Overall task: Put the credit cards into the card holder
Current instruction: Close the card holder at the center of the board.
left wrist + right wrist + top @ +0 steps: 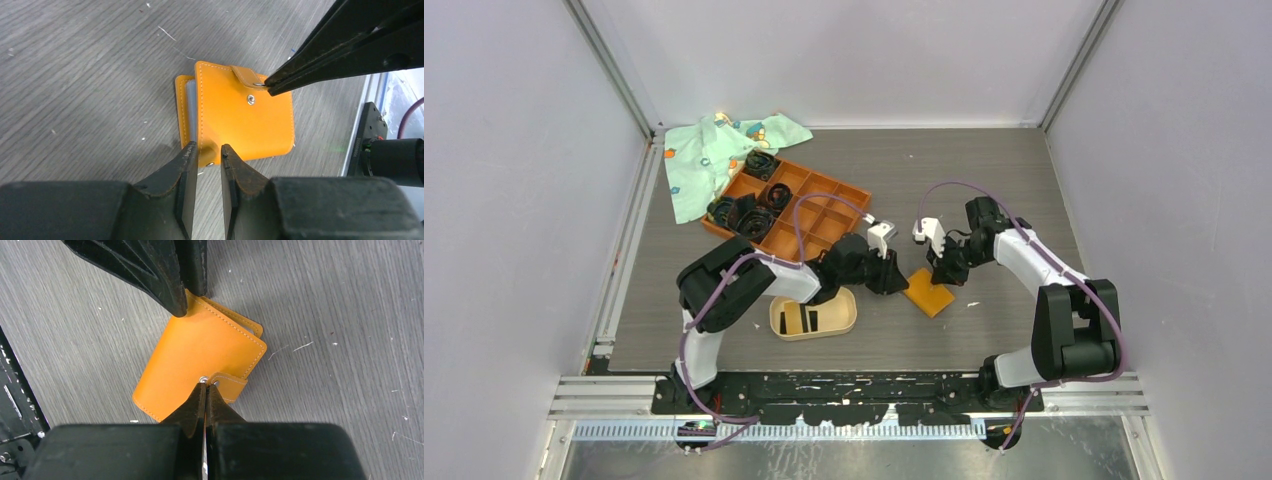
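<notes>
A flat square orange wallet with a snap strap lies on the grey wooden tabletop, about in the middle and a bit toward the near edge. It is closed, and a thin blue-grey strip of its inside peeks out at one side.

The right end effector has its two fingers pressed tight together. Their tips touch the end of the wallet's strap, right at the little metal snap.

The left end effector is at the opposite edge of the wallet. Its fingers stand a little apart, with a bit of that edge showing between the tips. I cannot tell if they are squeezing it.

The small beige oval tray sits near the near edge of the tabletop, just left of the wallet, partly under the left arm. Two dark flat shapes show inside it, too small to tell what they are.

Toward the far left corner sits a big orange grid tray with black coiled bands in some boxes. A pale green printed cloth lies bunched at that corner, touching the tray.
</notes>
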Controlling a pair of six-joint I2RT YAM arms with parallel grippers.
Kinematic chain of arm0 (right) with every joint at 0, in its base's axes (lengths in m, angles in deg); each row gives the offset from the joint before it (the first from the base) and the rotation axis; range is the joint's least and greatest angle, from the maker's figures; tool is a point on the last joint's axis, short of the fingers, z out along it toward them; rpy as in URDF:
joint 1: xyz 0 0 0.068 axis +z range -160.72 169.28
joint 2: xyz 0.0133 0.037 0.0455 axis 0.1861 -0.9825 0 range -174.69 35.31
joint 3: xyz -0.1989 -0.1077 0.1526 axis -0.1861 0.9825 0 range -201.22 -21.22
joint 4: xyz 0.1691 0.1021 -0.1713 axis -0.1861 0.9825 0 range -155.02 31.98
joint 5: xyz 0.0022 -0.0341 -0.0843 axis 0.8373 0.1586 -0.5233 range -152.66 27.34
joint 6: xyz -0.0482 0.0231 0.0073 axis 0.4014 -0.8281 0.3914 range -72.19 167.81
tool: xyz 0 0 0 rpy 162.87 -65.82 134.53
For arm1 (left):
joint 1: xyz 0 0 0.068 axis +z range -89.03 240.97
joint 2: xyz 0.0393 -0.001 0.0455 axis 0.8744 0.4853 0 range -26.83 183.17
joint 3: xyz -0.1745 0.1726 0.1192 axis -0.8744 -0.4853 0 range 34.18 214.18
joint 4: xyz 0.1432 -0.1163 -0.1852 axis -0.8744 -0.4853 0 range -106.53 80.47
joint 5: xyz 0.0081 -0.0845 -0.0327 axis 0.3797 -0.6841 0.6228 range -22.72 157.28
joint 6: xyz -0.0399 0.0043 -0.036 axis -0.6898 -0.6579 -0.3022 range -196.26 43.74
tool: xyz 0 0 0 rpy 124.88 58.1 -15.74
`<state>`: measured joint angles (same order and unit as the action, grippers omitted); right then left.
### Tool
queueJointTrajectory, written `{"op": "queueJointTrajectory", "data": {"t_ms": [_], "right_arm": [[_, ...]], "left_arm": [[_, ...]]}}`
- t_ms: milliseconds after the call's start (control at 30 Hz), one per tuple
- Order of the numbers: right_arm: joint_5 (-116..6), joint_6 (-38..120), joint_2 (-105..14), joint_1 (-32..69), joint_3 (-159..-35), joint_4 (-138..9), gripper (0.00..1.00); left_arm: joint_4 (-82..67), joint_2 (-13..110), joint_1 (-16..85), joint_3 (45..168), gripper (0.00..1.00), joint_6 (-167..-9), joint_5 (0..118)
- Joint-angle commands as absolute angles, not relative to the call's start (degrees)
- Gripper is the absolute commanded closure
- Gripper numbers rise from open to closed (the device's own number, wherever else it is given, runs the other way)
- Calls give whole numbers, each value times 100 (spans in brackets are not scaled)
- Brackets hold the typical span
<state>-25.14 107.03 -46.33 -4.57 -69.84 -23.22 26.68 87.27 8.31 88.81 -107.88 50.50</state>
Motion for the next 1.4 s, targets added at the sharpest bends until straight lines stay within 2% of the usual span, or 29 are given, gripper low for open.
{"op": "queueJointTrajectory", "data": {"t_ms": [0, 567, 1367], "right_arm": [[-2497, 11089, -4472, -466, -7065, -2221, 99], [-2670, 11834, -4249, -468, -6807, -2098, 99], [-2611, 12568, -4309, -432, -6587, -1917, 99]], "left_arm": [[3134, 8591, 732, 9050, 76, -10898, 4860], [3348, 8543, 657, 8999, 78, -11037, 4986], [3583, 9242, 525, 9366, 86, -11502, 4805]]}}
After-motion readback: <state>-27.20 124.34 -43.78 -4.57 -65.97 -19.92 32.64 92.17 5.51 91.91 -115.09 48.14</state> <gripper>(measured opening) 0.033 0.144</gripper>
